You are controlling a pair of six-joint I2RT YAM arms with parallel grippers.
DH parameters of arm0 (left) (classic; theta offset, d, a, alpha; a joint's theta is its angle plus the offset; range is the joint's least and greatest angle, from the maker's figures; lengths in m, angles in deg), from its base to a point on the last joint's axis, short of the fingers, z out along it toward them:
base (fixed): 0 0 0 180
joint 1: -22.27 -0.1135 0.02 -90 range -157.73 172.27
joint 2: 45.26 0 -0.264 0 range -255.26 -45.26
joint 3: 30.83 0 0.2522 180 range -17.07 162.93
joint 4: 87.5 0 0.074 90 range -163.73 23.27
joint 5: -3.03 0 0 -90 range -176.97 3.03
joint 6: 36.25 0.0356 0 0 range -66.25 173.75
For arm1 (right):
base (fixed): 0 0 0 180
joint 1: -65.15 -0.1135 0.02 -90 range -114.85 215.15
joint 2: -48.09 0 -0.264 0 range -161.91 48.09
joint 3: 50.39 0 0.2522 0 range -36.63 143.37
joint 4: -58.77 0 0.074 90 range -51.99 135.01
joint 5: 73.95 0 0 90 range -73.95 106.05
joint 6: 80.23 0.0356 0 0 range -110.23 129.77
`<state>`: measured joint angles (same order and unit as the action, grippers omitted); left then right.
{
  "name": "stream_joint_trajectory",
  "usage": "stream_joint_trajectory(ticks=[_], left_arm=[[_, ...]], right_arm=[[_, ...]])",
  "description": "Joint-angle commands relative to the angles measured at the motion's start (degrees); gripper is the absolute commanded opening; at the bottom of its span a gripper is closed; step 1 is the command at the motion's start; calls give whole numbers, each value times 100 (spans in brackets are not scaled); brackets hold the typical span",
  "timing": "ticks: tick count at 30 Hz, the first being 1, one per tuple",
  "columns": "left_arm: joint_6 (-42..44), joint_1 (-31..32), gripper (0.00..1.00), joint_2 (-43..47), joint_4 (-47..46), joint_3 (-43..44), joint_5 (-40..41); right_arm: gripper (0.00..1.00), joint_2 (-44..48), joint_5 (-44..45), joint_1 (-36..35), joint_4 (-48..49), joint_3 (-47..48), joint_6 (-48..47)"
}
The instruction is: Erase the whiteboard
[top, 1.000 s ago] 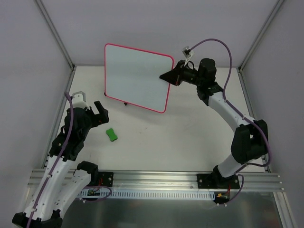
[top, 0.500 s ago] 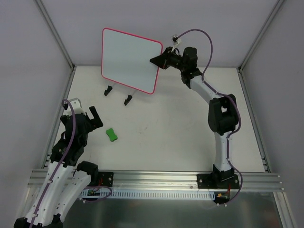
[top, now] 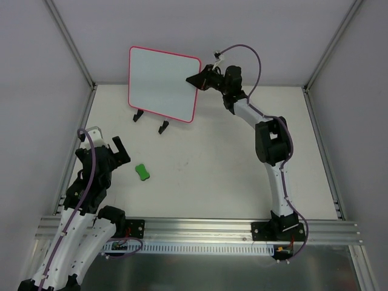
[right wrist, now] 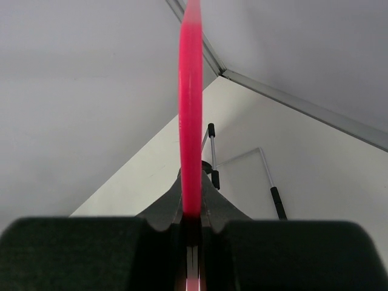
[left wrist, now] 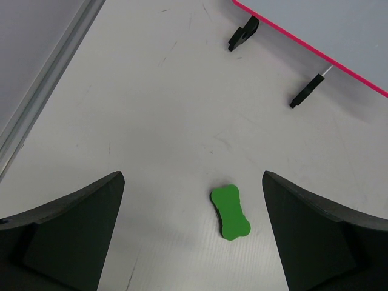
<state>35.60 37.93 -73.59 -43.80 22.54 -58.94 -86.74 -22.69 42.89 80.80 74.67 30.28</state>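
right gripper (top: 195, 80) clamped on the right rim of the whiteboard (top: 162, 83), its face plain white, held over the wire stand (top: 138, 116) at the far side of the off-white table (top: 218, 157) near grey walls (top: 182, 30); left gripper (left wrist: 193, 177) spread wide above the green eraser (left wrist: 230, 212).

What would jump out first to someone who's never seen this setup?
The pink-rimmed whiteboard stands out first, upright at the far end of the table, with the right gripper pinching its right edge. Next comes the small green eraser, lying on the table just ahead of the left gripper, whose fingers are spread wide.
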Motion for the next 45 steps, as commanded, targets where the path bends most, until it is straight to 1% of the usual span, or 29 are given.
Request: stream_joint_trajectory(ticks=[1,4,12,19,27,38,40,42,45], left_arm=[[101,-37,99,21,-40,-6,141],[101,-28,99,30,-49,-15,132],[84,-28,99,91,-40,-24,124],[84,-28,99,118,-40,-24,80],[75,-28,99,144,-49,-42,53],[66,-28,99,118,-40,-33,-8],[66,-28,99,109,-31,-33,-8],[57,-28,99,118,-40,-33,-17],[57,-28,99,109,-40,-42,-26]], right_arm=[[0,141,113,-50,1246,102,120],[0,149,104,-138,1351,-152,111],[0,-17,253,-279,2010,-601,515],[0,18,332,-296,2169,-970,612],[0,-105,604,-296,2397,-1190,1287],[0,-61,306,-332,2494,-1454,1490],[0,-131,227,-340,2503,-1393,1648],[1,-272,183,-340,2669,-1349,2008],[0,-395,297,-331,2915,-1375,2385]])
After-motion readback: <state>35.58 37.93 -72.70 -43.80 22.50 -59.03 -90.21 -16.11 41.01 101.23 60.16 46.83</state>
